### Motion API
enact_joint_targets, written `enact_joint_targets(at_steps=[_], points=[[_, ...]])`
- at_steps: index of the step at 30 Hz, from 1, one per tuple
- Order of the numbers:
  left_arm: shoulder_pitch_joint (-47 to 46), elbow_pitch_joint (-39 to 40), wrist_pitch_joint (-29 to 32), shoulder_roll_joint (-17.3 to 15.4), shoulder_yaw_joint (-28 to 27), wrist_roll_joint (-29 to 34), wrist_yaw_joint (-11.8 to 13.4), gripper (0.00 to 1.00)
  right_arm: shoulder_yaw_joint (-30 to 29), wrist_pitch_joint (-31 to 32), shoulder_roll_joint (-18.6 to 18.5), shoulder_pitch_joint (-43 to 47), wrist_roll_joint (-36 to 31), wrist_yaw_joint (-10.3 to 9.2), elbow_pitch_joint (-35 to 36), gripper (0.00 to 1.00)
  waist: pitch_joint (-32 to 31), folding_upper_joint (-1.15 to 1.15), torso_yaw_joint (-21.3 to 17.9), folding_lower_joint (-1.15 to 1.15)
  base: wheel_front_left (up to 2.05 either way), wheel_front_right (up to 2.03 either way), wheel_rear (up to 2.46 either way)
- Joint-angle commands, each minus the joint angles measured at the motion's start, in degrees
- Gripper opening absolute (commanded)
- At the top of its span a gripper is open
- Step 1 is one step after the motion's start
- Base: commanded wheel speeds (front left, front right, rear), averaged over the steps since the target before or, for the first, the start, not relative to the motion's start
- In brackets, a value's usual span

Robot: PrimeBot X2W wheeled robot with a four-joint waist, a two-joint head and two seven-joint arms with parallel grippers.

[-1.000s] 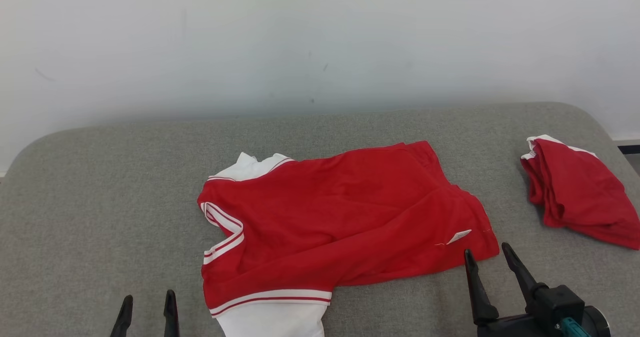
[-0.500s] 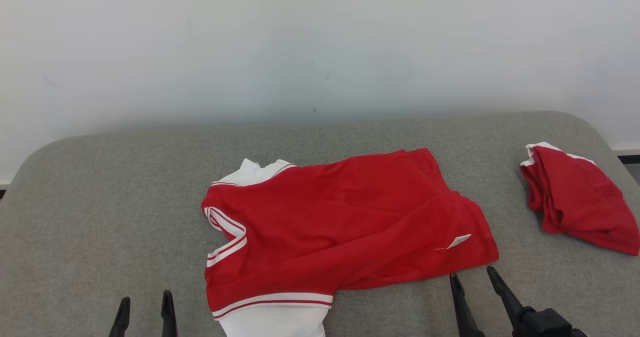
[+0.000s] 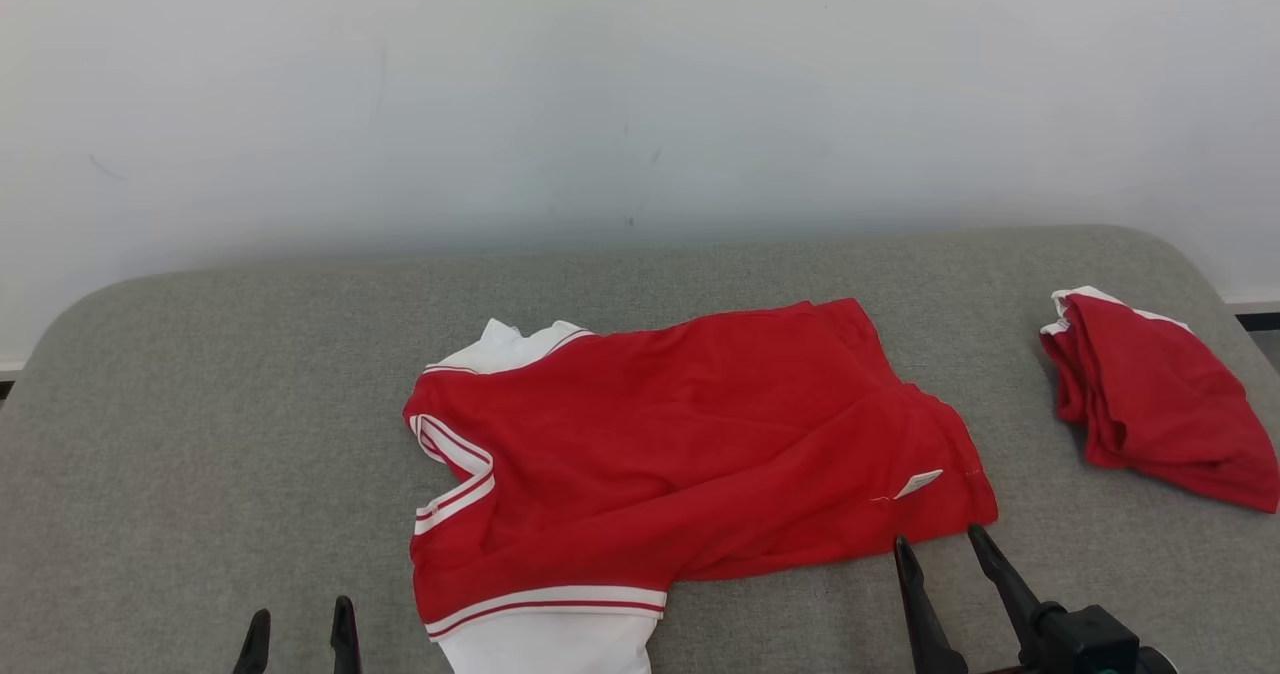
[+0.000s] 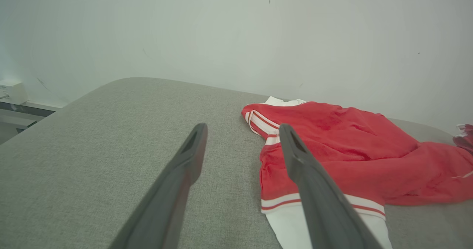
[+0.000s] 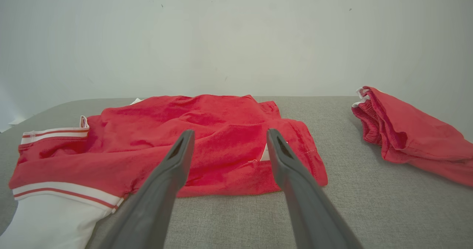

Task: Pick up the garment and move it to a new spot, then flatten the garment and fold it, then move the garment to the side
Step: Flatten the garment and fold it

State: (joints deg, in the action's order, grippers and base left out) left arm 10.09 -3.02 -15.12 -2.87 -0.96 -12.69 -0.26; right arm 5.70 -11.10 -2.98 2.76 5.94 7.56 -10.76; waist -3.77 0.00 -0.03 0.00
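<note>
I count two red garments on my feed: one spread garment (image 3: pixel 680 444) and one bunched garment (image 3: pixel 1160 404). The bunched one looks like a single piece, though its folds could hide a second. There is one grey padded surface (image 3: pixel 200 404) under both. Two grippers show, one left gripper (image 3: pixel 303 609) and one right gripper (image 3: pixel 939 538), each with two dark fingers, four in all. I see one white label (image 3: pixel 918 483).
</note>
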Motion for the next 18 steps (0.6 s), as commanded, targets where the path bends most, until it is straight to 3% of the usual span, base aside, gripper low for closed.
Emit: enact_joint_targets(at_steps=[1, 9, 18], points=[[0.7, -0.1, 0.0, 0.0, -0.1, 0.1, 0.0, 1.0, -0.3, 0.0, 0.1, -0.4, -0.4, -0.17, -0.1, 1.0, 0.0, 0.0, 0.0, 0.0, 0.0, 0.0, 0.0], [1.1, -2.1, 0.0, 0.0, 1.5, -0.1, -0.7, 1.0, -2.9, 1.0, 0.1, -2.0, -0.7, -0.17, -0.9, 1.0, 0.6, 0.0, -0.2, 0.0, 0.0, 0.0, 0.0], [-2.6, -16.0, 5.1, 0.0, 9.5, -3.9, -4.3, 1.0, -5.7, 9.7, -1.2, -7.4, -0.7, -0.17, -7.5, 1.0, 2.1, 0.0, -0.3, 0.0, 0.0, 0.0, 0.0]])
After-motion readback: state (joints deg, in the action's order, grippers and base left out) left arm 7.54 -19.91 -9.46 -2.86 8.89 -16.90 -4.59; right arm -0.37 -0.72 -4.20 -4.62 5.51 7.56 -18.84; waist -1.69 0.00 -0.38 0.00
